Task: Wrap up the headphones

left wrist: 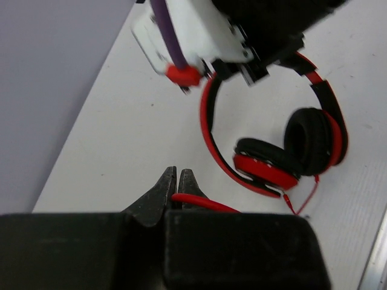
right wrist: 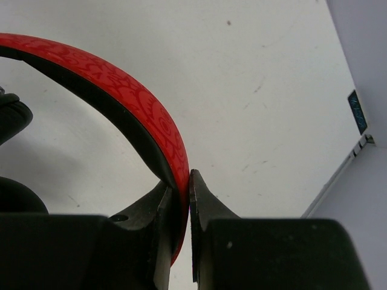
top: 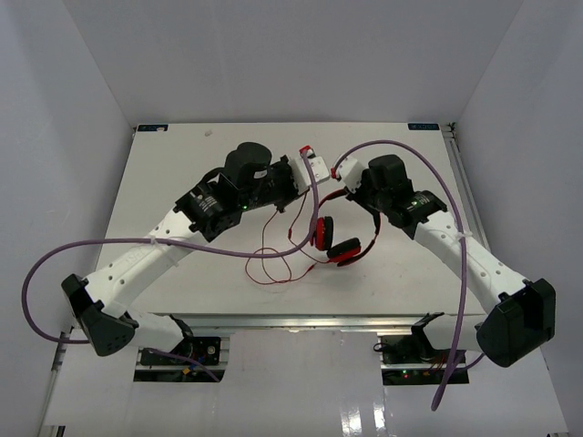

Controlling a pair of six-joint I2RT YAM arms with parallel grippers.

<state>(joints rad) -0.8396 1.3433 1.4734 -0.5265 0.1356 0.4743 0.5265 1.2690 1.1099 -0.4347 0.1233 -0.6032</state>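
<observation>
The red headphones (top: pixel 334 241) hang over mid-table, with black ear pads (left wrist: pixel 308 142) and a patterned red band (right wrist: pixel 130 96). My right gripper (top: pixel 352 193) is shut on the top of the band (right wrist: pixel 181 181), one finger on each side. My left gripper (top: pixel 293 187) is just left of the headphones and shut on the thin red audio cable (left wrist: pixel 177 181). The cable (left wrist: pixel 208 205) runs from the jaws back under the gripper body. In the top view the rest of the cable (top: pixel 270 264) lies in loose loops on the table, in front and to the left of the ear cups.
Thick purple robot cables (top: pixel 301 241) arc over the table from both arms; one crosses just left of the headphones. The right wrist body (left wrist: pixel 199 36) hangs close above the band in the left wrist view. The table's right edge (right wrist: pixel 338 181) is near the right gripper.
</observation>
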